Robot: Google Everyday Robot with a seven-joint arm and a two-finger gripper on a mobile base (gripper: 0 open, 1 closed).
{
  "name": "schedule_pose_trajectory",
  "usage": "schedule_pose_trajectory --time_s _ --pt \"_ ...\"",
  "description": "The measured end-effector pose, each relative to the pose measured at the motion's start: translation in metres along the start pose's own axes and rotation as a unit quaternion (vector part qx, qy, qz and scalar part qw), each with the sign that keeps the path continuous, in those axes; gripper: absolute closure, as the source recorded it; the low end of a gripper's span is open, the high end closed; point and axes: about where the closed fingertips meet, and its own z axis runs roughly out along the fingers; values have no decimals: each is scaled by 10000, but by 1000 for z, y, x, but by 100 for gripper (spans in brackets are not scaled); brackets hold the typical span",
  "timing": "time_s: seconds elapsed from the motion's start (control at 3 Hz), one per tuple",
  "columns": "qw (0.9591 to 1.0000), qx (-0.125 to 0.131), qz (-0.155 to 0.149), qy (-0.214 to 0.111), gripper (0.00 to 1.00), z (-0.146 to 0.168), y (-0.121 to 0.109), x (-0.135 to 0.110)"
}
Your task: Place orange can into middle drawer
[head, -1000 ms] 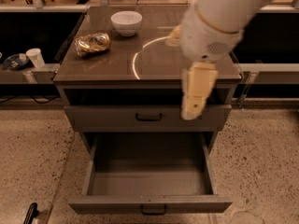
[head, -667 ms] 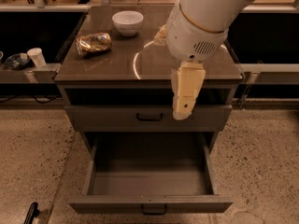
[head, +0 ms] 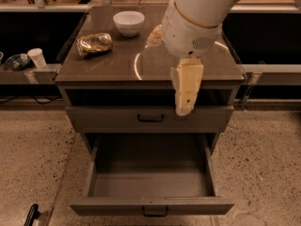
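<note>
The orange can (head: 94, 44) lies on its side on the left part of the cabinet top, shiny gold with brown mottling. The middle drawer (head: 150, 185) is pulled out at the bottom of the cabinet, and its flat floor is bare. My gripper (head: 184, 108) hangs down from the big white arm in front of the cabinet's top edge. It is right of centre, above the open drawer and well to the right of the can. It holds nothing that I can see.
A white bowl (head: 129, 21) stands at the back of the top. The shallower drawer (head: 150, 118) above the open one is shut. A paper cup (head: 36, 57) and a dark dish (head: 15, 61) sit on the low shelf at left. Speckled floor surrounds the cabinet.
The arm and gripper have shifted a little to the left across the cabinet front. The can, bowl and drawers have not moved.
</note>
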Motion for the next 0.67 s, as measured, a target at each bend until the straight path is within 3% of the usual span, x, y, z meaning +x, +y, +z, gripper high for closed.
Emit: schedule_pose_trajectory --time_s 0.33,0.67 --pt "9961 -375 -789 153 0 26 -36 10" --pt "9902 -522 -1132 628 0 58 -75 21"
